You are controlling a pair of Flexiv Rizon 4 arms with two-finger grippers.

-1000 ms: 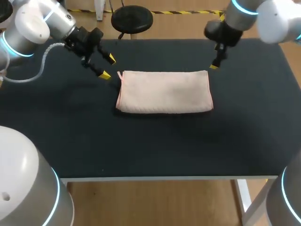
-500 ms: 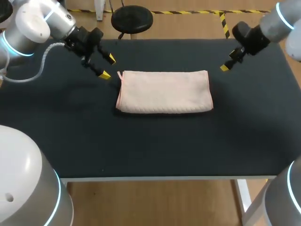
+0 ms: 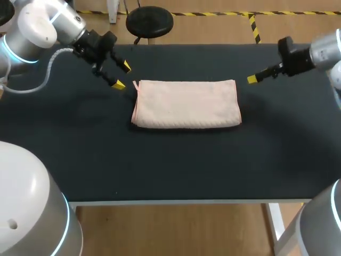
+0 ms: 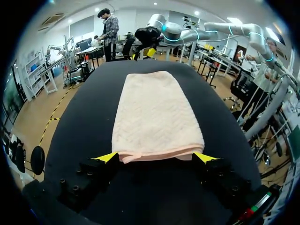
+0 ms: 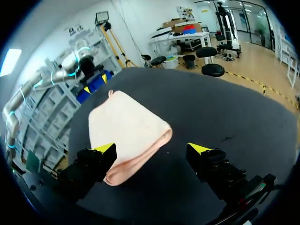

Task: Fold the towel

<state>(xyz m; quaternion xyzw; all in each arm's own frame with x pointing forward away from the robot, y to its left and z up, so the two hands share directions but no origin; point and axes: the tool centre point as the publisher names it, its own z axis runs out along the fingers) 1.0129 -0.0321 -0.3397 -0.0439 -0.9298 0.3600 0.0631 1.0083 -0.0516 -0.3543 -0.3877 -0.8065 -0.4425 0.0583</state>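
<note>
Yellow-tipped and spread wide, the right gripper (image 5: 151,148) holds nothing; it has been open all along. A second ago it hung right at the far right corner of the towel (image 3: 186,104), and now it sits out over the right side of the table (image 3: 160,165), well apart from the cloth, fingers pointing back toward it. The left gripper (image 3: 123,76) has not moved in that time: it hovers just beside the towel's far left corner, its fingers also parted and empty, the towel's short edge lying ahead of and between its tips in its wrist view. The towel itself has not shifted. It lies flat as a pale pink rectangle near the middle of the table, long side across, with a doubled, rounded fold along its near edge and a small loop at the far left corner. My reading is that one fold is finished and the right arm is turning and lowering to come at the towel's right end; whether another fold follows I cannot tell. The surface is a dark, matte cover, showing on every side of the towel, which lies well in from every edge.
</note>
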